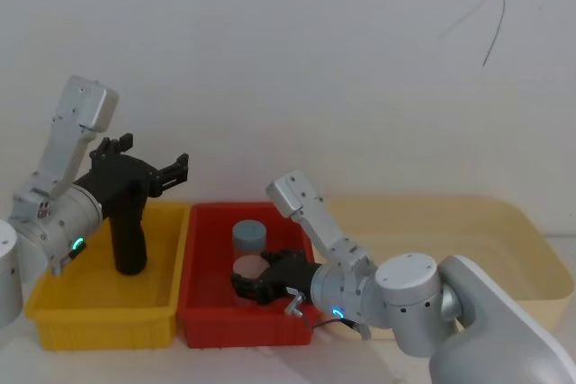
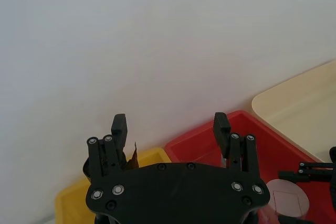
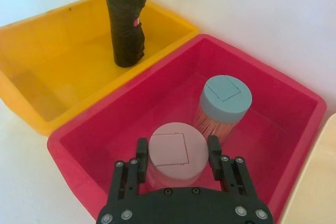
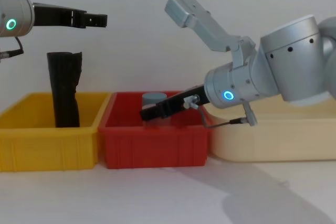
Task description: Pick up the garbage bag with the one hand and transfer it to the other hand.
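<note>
Chest view tells me the garbage bag (image 4: 63,88) stands upright at the yellow bin's (image 4: 31,140) back wall, directly below my nearer left gripper (image 4: 97,20), fingers spread and empty, while the right gripper (image 3: 177,153) loosely straddles a pink-lidded jar (image 3: 173,153).

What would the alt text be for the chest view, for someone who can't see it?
The left gripper hovers open above the garbage bag, a black roll standing upright in a yellow bin. The right gripper reaches into the red bin beside it; a cream tub sits farther right.
</note>
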